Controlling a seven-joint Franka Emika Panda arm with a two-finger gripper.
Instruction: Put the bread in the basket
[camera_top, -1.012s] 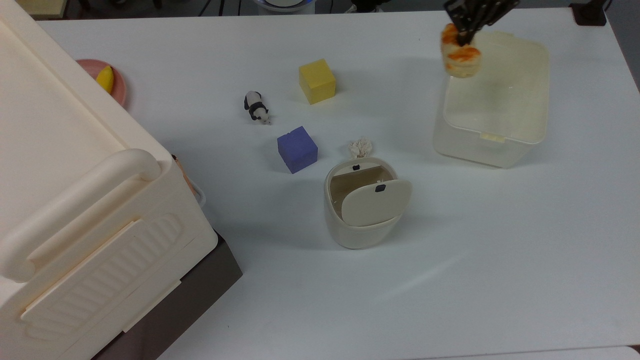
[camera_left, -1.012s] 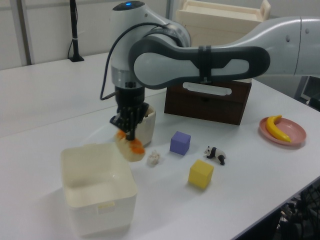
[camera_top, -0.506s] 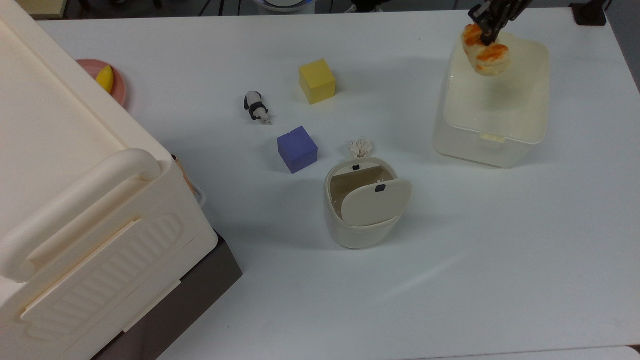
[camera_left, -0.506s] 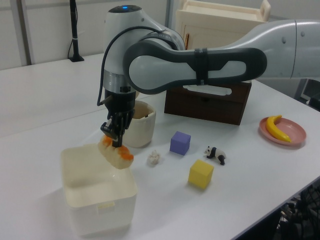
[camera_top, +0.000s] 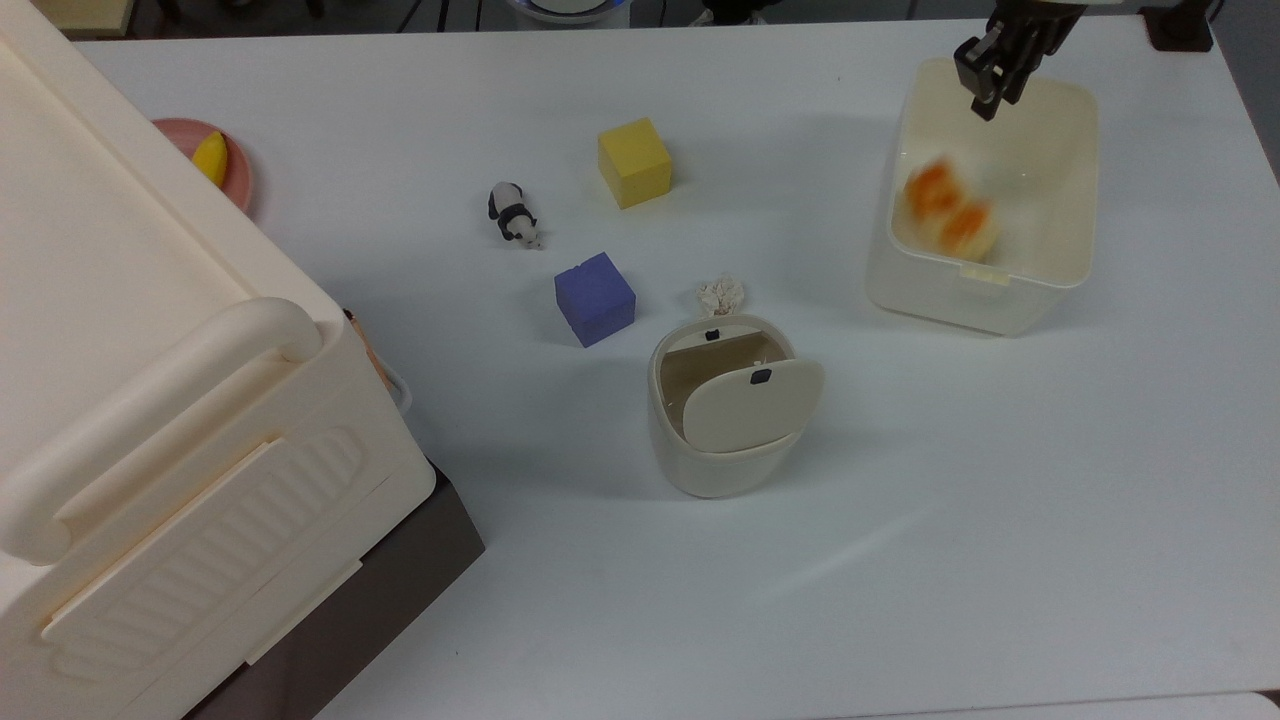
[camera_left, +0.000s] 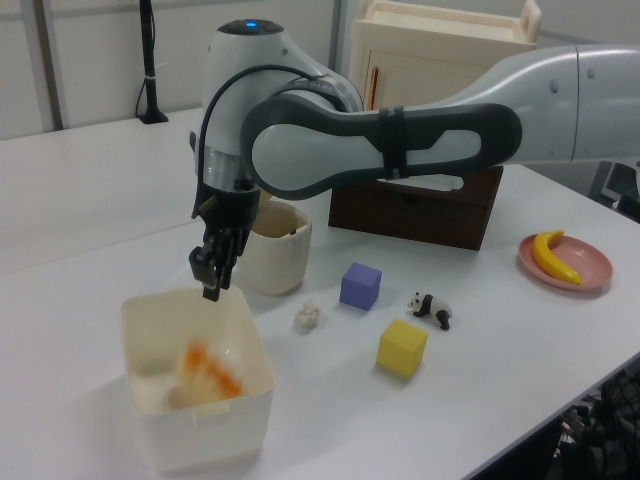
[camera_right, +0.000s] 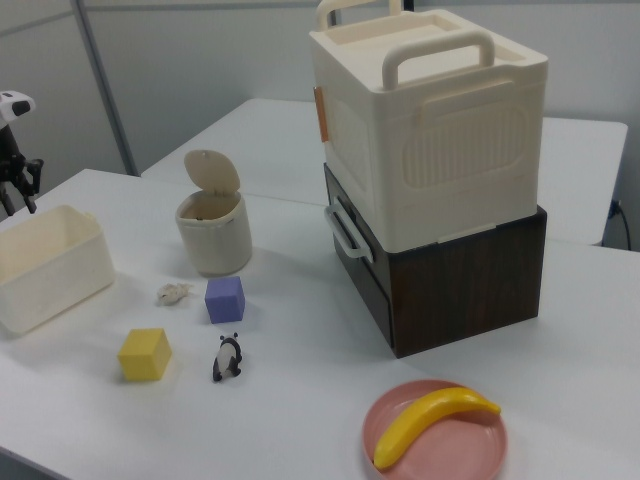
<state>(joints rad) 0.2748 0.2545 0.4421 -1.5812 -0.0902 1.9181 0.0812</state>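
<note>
Bread (camera_top: 950, 218) is inside the basket (camera_top: 1075, 190) at the top view's upper right, blurred, its long axis slanting toward the tabbed wall. The gripper (camera_top: 992, 72) hangs above the basket's far rim, jaws apart and empty, bread below them. The swing-lid bin (camera_top: 728, 415) and yellow cube (camera_top: 634, 162) sit well apart on the tabletop (camera_top: 900, 500), nothing blocking a lift.
</note>
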